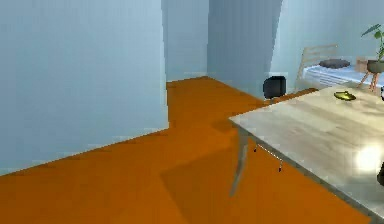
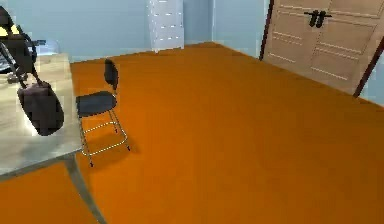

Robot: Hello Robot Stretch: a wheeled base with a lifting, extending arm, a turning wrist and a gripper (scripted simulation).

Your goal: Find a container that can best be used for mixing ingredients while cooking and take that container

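A light wooden table (image 1: 310,130) fills the forward view's right. Near its far edge lies a small, low yellow-green thing (image 1: 345,96), too small to name. A bright white patch of glare shows at the right of the table. In the arm side view the same kind of tabletop (image 2: 25,150) shows at the left, with a dark rounded bag-like thing (image 2: 40,105) and a black and yellow thing (image 2: 14,48) on it.
A blue wall (image 1: 80,70) stands close on the forward view's left, with orange floor (image 1: 150,165) running back. Farther off are a dark round object (image 1: 274,87), a bed (image 1: 335,70) and a plant (image 1: 377,45). A black chair (image 2: 100,103), a white dresser (image 2: 166,25) and double doors (image 2: 320,40) show to the side.
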